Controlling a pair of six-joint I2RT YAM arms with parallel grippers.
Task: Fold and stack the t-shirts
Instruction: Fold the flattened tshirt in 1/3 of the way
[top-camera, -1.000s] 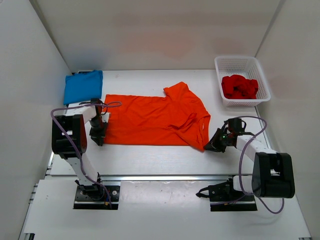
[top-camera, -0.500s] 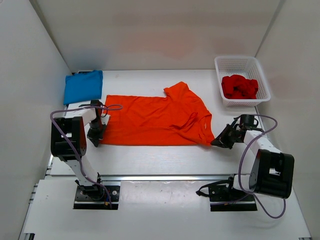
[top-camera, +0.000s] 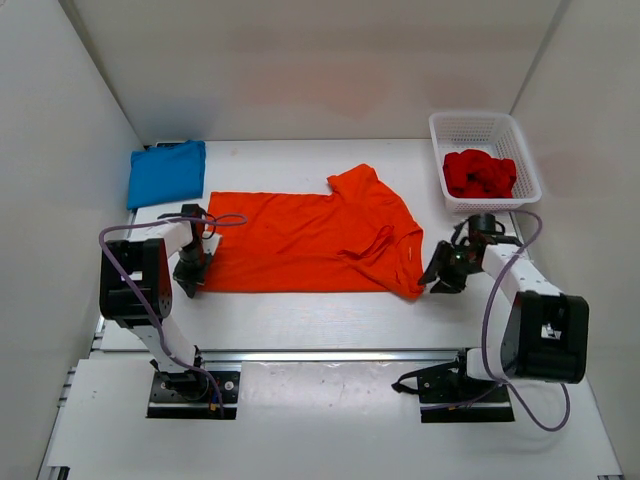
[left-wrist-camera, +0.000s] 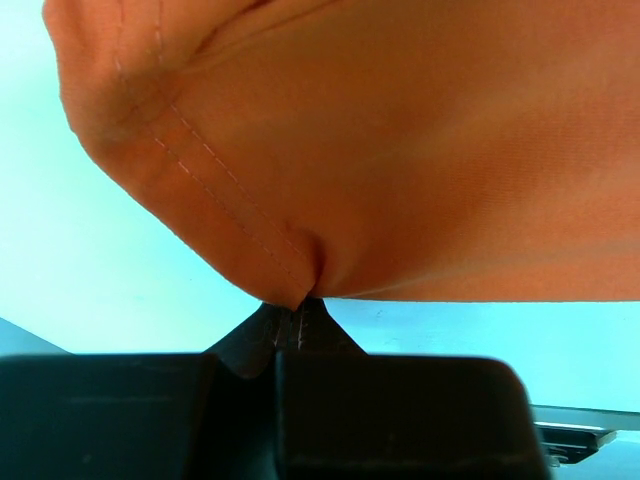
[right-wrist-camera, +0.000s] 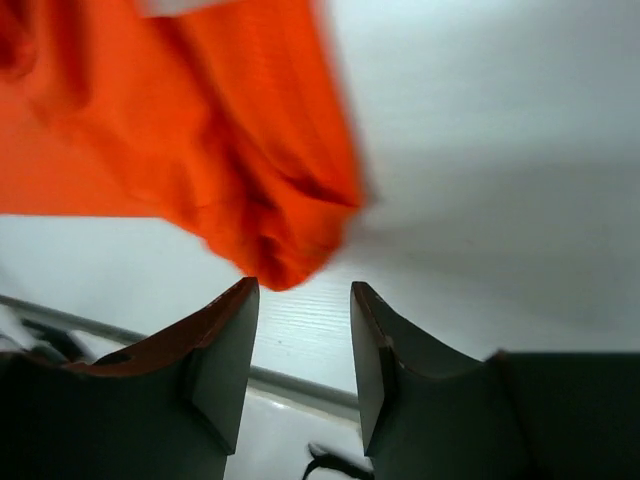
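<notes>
From above, the orange t-shirt (top-camera: 310, 240) lies spread mid-table. The blue t-shirt (top-camera: 167, 172) sits folded at the far left, and the red t-shirt (top-camera: 480, 172) is heaped in the white basket (top-camera: 470, 125) (far right corner).

Left wrist: the left gripper (left-wrist-camera: 290, 315) is pinched tight on the orange hem.

Right wrist: the right gripper (right-wrist-camera: 303, 300) has its fingers apart and empty, with orange cloth just ahead.

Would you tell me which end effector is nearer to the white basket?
Right. The right end effector is in front of the basket; the left end effector is far across the table, pinching the orange t-shirt.
</notes>
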